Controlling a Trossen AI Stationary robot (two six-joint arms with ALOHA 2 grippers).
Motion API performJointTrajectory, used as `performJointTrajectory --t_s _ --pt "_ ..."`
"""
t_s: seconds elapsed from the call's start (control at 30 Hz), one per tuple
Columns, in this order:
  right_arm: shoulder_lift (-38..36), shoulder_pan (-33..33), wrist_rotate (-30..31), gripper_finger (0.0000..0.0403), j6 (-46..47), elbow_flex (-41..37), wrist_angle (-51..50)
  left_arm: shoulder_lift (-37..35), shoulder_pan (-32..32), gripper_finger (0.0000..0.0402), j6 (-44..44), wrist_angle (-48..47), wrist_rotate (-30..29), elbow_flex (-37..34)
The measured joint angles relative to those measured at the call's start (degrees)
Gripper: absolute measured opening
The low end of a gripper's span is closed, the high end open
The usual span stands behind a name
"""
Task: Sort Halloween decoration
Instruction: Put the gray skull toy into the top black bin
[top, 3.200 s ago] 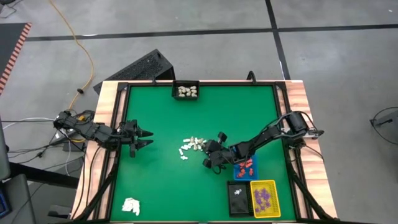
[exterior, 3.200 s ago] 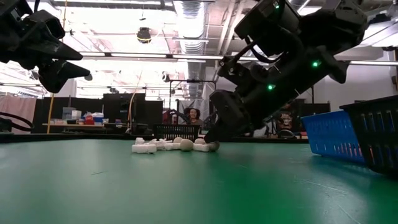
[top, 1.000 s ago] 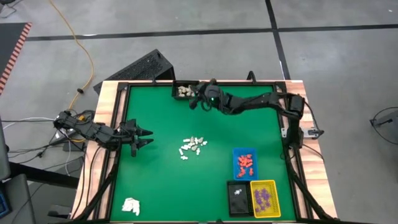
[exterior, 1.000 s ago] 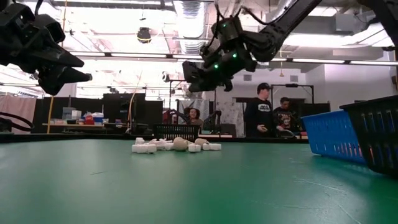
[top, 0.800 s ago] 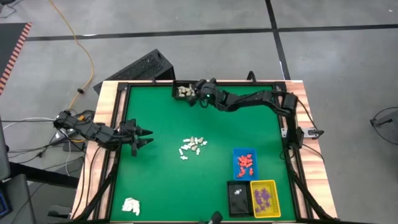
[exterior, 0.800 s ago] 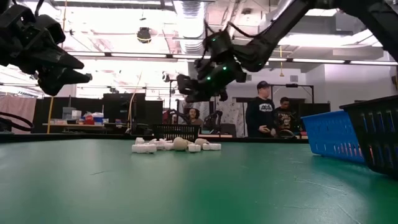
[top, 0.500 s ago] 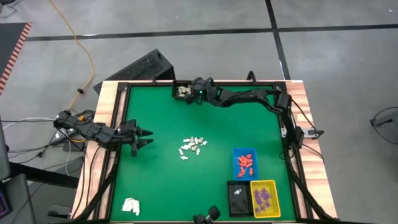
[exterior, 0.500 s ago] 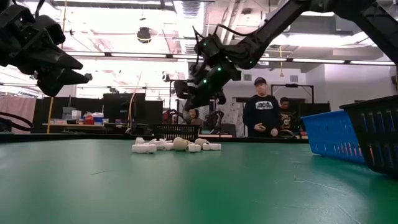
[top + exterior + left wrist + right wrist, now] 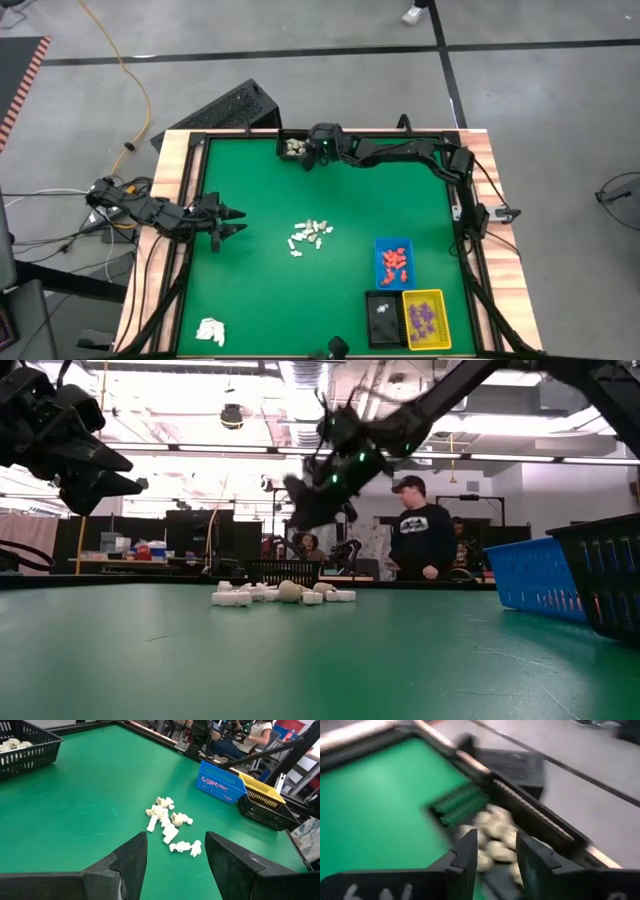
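The Halloween decoration pieces show as a small pile of white and cream figurines (image 9: pixel 310 235) lying mid-table, also seen in the left wrist view (image 9: pixel 167 826) and the low view (image 9: pixel 280 593). More cream pieces lie in a black tray (image 9: pixel 297 147) at the far edge. Red pieces fill the blue tray (image 9: pixel 393 262) and purple ones the yellow tray (image 9: pixel 424 315). My right gripper (image 9: pixel 318 146) hovers over the far black tray (image 9: pixel 495 827), which shows blurred. My left gripper (image 9: pixel 236 222) hangs open above the table's left side, pointing toward the pile (image 9: pixel 175 850).
A second black tray (image 9: pixel 381 318) sits beside the yellow one near the right near corner. A white paper-like wad (image 9: pixel 210 330) lies at the near left corner. A raised dark frame (image 9: pixel 190 200) rims the green mat. A person (image 9: pixel 420 540) stands beyond the far edge.
My right gripper has travelled toward the table's far edge and a little leftward, ending above the far black tray. The arm has stretched along the far edge. The pile and the left gripper have stayed put. The person behind the table has walked leftward in the low view.
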Motion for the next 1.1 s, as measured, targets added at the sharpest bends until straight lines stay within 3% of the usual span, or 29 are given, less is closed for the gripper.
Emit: performJointTrajectory --t_s 0.13,0.2,0.33,0.53,0.67,0.77,1.1 --pt "-4.03 3.14 -8.25 0.0133 -3.17 0.05 -6.96 0.0 0.0 0.0189 0.04 0.0 0.15 0.0" --pt "-6.29 5.33 -9.4 0.0132 -5.61 -0.66 -12.27 0.0 0.0 0.0189 -0.02 -0.01 0.32 0.0" --pt "-11.72 10.74 -9.51 0.0133 -7.65 -6.15 -13.08 0.0 0.0 0.0189 -0.22 -0.11 0.61 0.0" --pt "-16.63 17.85 -7.02 0.0132 -8.6 -21.78 0.43 0.0 0.02 0.0189 0.96 0.05 -0.16 0.0" --pt "-15.48 19.53 -6.21 0.0132 -6.91 -29.97 16.41 0.0 0.01 0.0189 0.97 0.07 -0.31 0.0" --pt "-13.57 20.25 -6.06 0.0132 -6.7 -33.3 23.04 0.0 0.0 0.0189 0.17 -0.17 -0.24 0.0" --pt "-10.29 20.77 -10.87 0.0132 -10.48 -34.18 23.63 0.02 0.02 0.0189 -1.0 -0.34 -0.09 0.02"
